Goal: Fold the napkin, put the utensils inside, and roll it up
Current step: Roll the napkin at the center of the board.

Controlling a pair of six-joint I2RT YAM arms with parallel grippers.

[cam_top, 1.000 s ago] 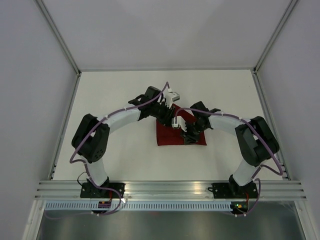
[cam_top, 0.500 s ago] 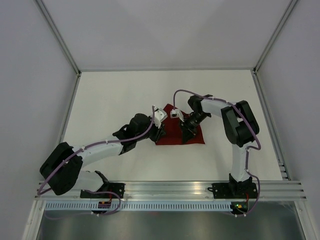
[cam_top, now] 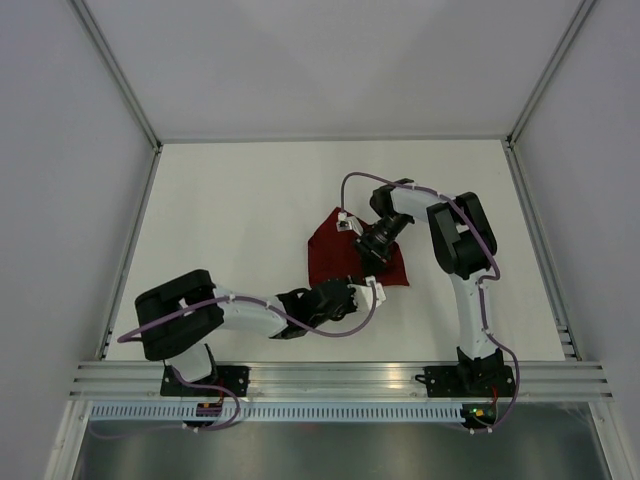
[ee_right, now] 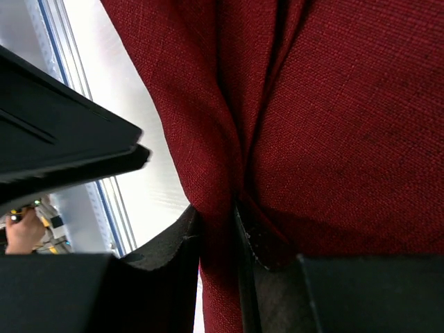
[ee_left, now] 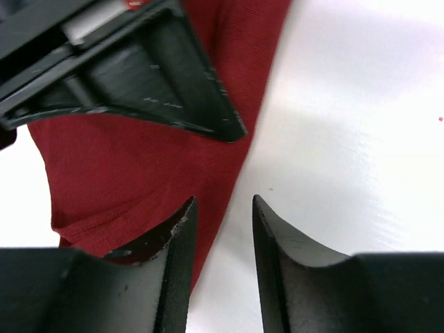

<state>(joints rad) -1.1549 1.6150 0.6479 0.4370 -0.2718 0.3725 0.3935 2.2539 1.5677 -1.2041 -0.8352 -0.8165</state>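
1. The table (cam_top: 230, 200) is a flat, matte white slab with pale walls on three sides.
2. The napkin (cam_top: 325, 250) lies on it right of centre. It is a thin maroon cloth with a fine, plain weave, rumpled into an uneven wedge with soft creases.
3. The right gripper (cam_top: 375, 250) stands over the napkin's right part. Its black fingers are clenched on a raised fold of the cloth, squeezing it into a narrow pleat.
4. The left gripper (cam_top: 372, 288) sits at the napkin's near edge. Its curved black fingers are parted and grasp nothing, one above the cloth and the other above bare table.
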